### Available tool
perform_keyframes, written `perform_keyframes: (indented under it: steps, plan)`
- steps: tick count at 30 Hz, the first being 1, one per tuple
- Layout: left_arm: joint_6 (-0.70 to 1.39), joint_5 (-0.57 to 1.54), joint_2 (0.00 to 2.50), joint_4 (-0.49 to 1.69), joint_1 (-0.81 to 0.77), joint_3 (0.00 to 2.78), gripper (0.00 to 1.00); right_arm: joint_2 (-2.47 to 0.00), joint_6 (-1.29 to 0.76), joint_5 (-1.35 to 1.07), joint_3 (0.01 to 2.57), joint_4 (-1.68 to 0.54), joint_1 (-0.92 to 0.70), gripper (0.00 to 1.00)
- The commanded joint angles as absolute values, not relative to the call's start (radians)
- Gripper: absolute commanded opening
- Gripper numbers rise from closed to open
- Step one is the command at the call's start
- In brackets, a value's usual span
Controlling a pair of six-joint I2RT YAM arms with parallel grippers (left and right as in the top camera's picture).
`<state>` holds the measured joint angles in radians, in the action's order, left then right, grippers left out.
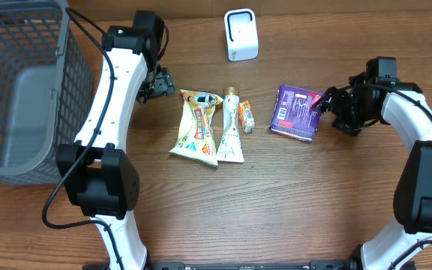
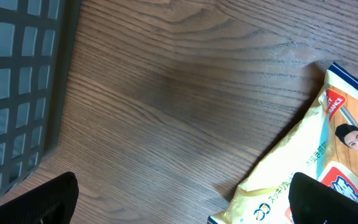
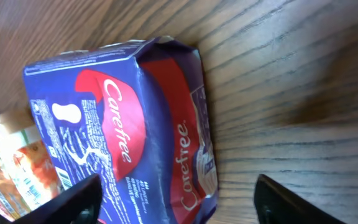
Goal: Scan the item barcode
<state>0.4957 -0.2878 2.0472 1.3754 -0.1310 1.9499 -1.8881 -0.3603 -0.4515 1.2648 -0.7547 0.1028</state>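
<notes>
Got the purple Carefree pack (image 1: 297, 112) flat on the table (image 1: 276, 195), right edge tucked between the right gripper (image 1: 326, 105) fingers. Spread fairly wide, not pinching it. Left gripper (image 1: 160, 84) wide open, holding nothing.

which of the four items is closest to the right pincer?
The purple Carefree pack, right at the right pincer; the yellow pouch, tube and small orange packet lie further off.

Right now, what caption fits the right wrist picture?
Open right hand poised at a purple Carefree pack on the wooden table.
</notes>
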Motion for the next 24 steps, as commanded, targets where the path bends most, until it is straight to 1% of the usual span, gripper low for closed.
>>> perform_keyframes:
  steps: [1,3,7,8,11,12,14,15,18,19,22,24]
  plan:
    - [0.51,-0.287,2.055,1.375,-0.139,1.953,1.0,-1.876,-0.339,-0.472,1.253,-0.735,0.097,0.72]
    - [0.51,-0.287,2.055,1.375,-0.138,1.953,1.0,-1.876,-0.34,-0.473,1.233,-0.707,0.094,0.65]
    - [0.51,-0.287,2.055,1.375,-0.138,1.953,1.0,-1.876,-0.364,-0.472,1.161,-0.622,0.07,0.65]
    - [0.51,-0.287,2.055,1.375,-0.138,1.953,1.0,-1.876,-0.371,-0.473,1.15,-0.607,0.065,0.63]
    - [0.51,-0.287,2.055,1.375,-0.138,1.953,1.0,-1.876,-0.376,-0.469,1.134,-0.576,0.051,0.49]
    - [0.509,-0.287,2.055,1.375,-0.138,1.953,1.0,-1.876,-0.382,-0.458,1.134,-0.573,0.048,0.41]
    - [0.51,-0.287,2.055,1.375,-0.138,1.953,1.0,-1.876,-0.393,-0.432,1.137,-0.573,0.046,0.33]
    - [0.51,-0.287,2.055,1.375,-0.138,1.953,1.0,-1.876,-0.393,-0.398,1.15,-0.587,0.046,0.2]
    - [0.51,-0.287,2.055,1.375,-0.138,1.953,1.0,-1.874,-0.391,-0.34,1.209,-0.661,0.048,0.09]
    - [0.509,-0.287,2.055,1.375,-0.138,1.953,1.0,-1.872,-0.385,-0.319,1.243,-0.706,0.048,0.04]
    - [0.509,-0.287,2.055,1.375,-0.138,1.953,1.0,-1.872,-0.36,-0.236,1.349,-0.839,0.044,0.04]
    - [0.51,-0.287,2.055,1.373,-0.138,1.953,1.0,-1.872,-0.355,-0.131,1.437,-0.951,0.032,0.04]
